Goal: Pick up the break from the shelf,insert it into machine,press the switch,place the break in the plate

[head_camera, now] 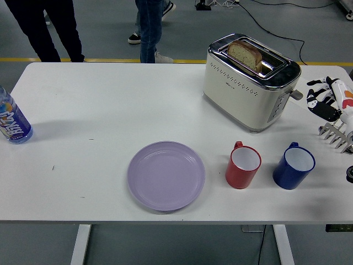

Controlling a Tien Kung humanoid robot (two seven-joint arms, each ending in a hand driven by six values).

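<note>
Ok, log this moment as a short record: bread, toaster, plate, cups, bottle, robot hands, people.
bread: slice standing in the toaster's slot, top sticking out
toaster: cream and chrome, far right part of the table, lever on its right end
plate: lilac, nothing on it, near edge, centre
cups: red cup and blue cup side by side, right of the plate
bottle: at the left edge
right hand: beside the toaster's lever end, not touching it, holding nothing
left hand: not in view
rack: grey, right edge
people: legs beyond the far side
</note>
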